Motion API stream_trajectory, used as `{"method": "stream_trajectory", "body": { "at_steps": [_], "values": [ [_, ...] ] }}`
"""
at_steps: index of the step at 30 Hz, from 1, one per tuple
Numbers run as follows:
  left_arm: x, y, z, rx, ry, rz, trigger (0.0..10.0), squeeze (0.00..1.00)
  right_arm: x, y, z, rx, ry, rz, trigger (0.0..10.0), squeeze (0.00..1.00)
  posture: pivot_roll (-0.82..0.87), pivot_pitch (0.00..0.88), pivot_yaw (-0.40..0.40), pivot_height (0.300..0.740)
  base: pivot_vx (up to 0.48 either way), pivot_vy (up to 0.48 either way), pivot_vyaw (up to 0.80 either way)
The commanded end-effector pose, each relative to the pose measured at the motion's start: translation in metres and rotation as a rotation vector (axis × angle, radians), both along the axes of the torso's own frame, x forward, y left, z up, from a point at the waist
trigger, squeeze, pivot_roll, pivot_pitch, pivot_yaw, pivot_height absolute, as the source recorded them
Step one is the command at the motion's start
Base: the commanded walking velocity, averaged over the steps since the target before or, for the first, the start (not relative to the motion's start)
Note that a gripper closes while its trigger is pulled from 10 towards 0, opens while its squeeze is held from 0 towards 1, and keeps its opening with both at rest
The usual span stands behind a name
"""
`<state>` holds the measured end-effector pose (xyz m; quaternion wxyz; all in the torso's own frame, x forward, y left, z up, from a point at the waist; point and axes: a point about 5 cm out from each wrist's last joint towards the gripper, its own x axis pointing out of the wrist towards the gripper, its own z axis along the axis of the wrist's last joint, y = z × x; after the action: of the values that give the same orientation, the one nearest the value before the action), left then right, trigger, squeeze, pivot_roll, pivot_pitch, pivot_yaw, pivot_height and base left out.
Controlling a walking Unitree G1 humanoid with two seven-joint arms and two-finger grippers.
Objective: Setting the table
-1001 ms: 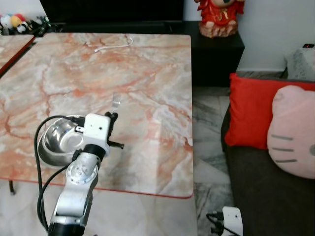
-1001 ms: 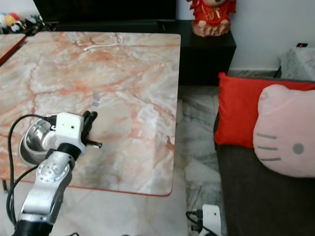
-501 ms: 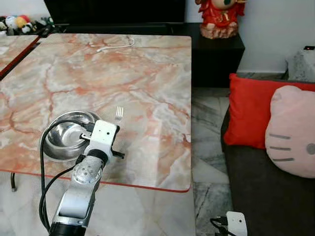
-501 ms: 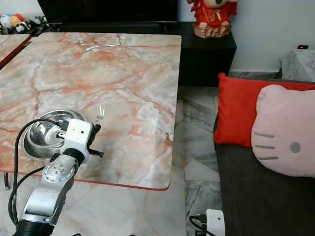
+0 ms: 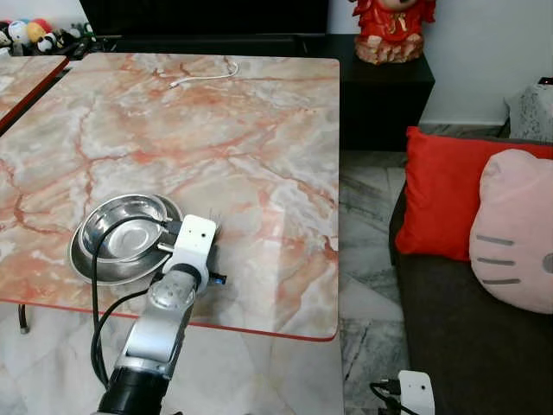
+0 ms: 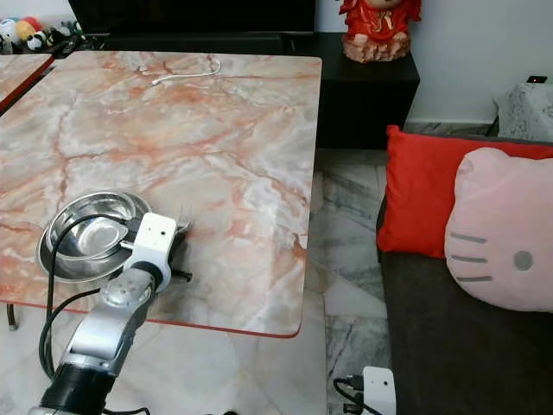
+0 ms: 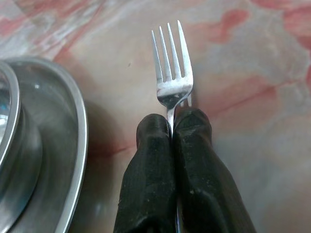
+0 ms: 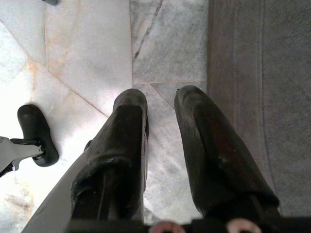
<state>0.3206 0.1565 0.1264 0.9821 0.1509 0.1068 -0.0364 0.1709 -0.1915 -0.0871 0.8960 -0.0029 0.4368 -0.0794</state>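
Note:
My left gripper is shut on the handle of a silver fork, whose tines point away from me, low over the marble table. The fork hangs just right of a steel bowl. That bowl sits on a steel plate near the table's front edge. In the left wrist view the plate's rim lies close beside the fingers. My right gripper hangs open over the marble floor with nothing between its fingers.
A white cable lies at the table's far edge. A dark sofa with a red cushion and a pink cushion stands to the right. A red figurine tops a black cabinet behind.
The left gripper has brought the fork down and back toward the table's front edge, ending beside the bowl's right rim. The whole view has shifted slightly.

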Motion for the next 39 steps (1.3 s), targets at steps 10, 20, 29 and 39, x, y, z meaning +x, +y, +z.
{"method": "stream_trajectory", "body": {
  "at_steps": [10,20,29,39],
  "values": [
    [0.0031,0.0095,-0.0070,0.082,0.051,0.052,10.0,0.00,-0.0057,0.0015,-0.0030,0.010,0.023,-0.009,10.0,0.00,-0.05,0.144,0.031,0.740,0.000,0.000,0.00],
    [0.0018,0.0066,-0.0099,0.064,0.064,0.041,10.0,0.35,-0.0061,0.0019,-0.0033,0.009,0.026,-0.009,10.0,0.00,-0.05,0.145,0.031,0.740,0.000,0.000,0.00],
    [0.0021,0.0058,-0.0091,0.053,0.062,0.038,10.0,0.43,-0.0062,0.0019,-0.0033,0.009,0.026,-0.007,10.0,0.00,-0.05,0.145,0.029,0.740,0.000,0.000,0.00],
    [0.0022,0.0058,-0.0086,0.048,0.060,0.037,10.0,0.40,-0.0063,0.0019,-0.0033,0.008,0.028,-0.005,10.0,0.00,-0.04,0.144,0.028,0.740,0.000,0.000,0.00]
  ]
}}
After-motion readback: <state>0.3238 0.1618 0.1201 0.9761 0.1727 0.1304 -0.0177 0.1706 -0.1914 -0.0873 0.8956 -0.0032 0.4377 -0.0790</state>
